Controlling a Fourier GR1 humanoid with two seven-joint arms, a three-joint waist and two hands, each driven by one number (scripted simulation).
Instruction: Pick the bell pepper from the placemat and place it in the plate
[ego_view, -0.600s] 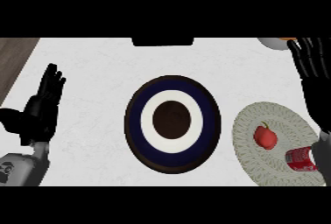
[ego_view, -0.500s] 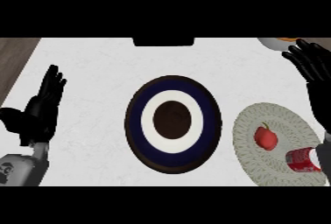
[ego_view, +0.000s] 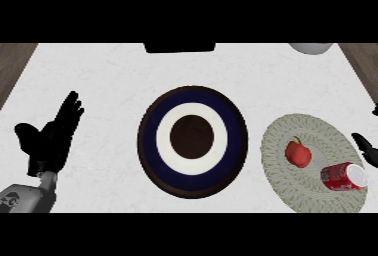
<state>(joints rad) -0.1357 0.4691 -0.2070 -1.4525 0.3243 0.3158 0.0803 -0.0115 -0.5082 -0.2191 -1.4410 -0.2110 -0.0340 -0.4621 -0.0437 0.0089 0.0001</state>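
right hand (ego_view: 367, 150) dropped to right edge, grip unclear | bell pepper (ego_view: 297, 152) on placemat (ego_view: 295, 190), soda can (ego_view: 343, 176) beside | plate (ego_view: 193, 141) bare | left hand (ego_view: 50, 137) open, resting

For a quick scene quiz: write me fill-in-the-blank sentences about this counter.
1. The red pepper lies on the ____.
2. Beside the pepper stands a red ____ upright.
3. The plate holds ____.
4. The left hand rests open at the view's ____ side.

Missing words: placemat; can; nothing; left.
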